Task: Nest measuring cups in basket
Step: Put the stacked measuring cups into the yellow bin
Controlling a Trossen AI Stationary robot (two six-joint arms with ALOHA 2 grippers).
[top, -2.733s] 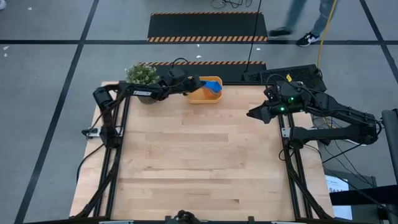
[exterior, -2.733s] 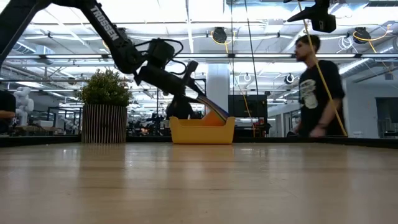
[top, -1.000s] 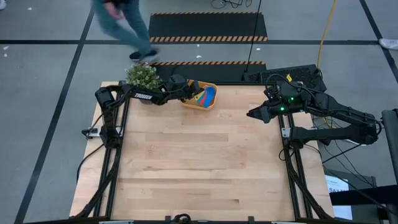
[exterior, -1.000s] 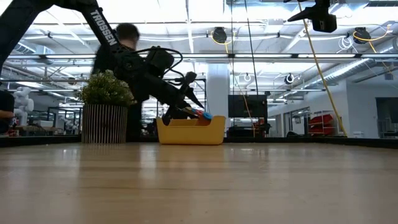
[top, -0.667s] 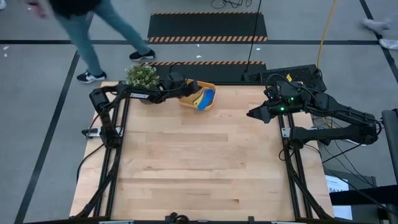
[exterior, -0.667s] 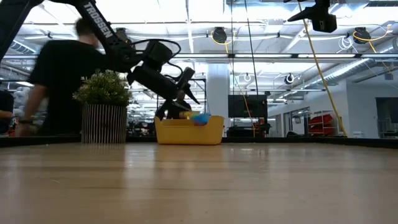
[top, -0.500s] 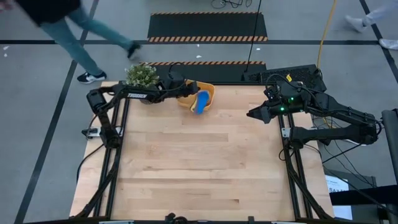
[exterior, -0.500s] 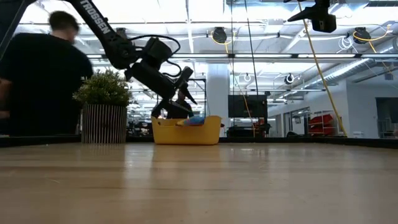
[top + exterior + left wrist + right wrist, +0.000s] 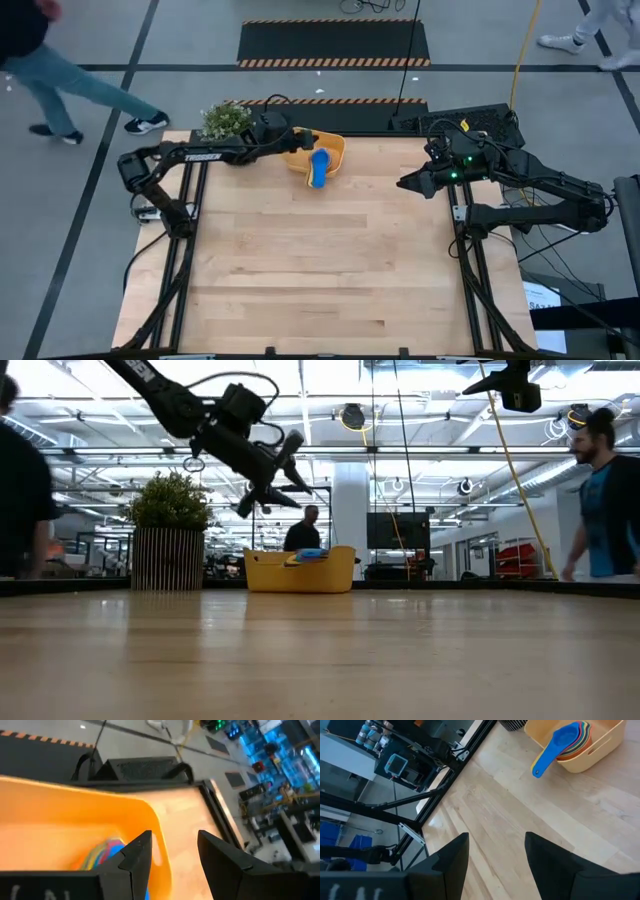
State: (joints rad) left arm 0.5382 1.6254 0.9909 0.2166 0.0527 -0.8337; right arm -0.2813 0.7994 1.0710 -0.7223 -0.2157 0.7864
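The basket (image 9: 325, 152) sits on the wooden surface (image 9: 320, 260) near its far edge, in the upper middle of the high view, just right of the potted plant (image 9: 225, 121); inside it the measuring cups (image 9: 572, 741) lie nested in one stack, rims of several colours showing under the topmost blue cup (image 9: 319, 165); that cup's handle sticks out over the basket's near rim, toward the middle of the surface; in the low view the basket (image 9: 300, 569) stands left of centre with a sliver of blue above its rim.

The left gripper (image 9: 296, 138) hangs above the basket's left end, in the upper left of the high view, clear of the cups; in the low view it (image 9: 285, 478) is raised well above the basket, tilted downward; its own wrist view shows the fingers (image 9: 136, 851) parted with nothing between them, the basket's orange wall (image 9: 90, 815) and the coloured cup rims below.

The right gripper (image 9: 405, 183) waits at the right edge of the surface, right of centre in the high view, well apart from the basket; its fingers (image 9: 451, 854) stand apart and empty.

A person (image 9: 597, 495) shows at the right edge of the low view; another's legs (image 9: 70, 80) cross the floor at the upper left of the high view.
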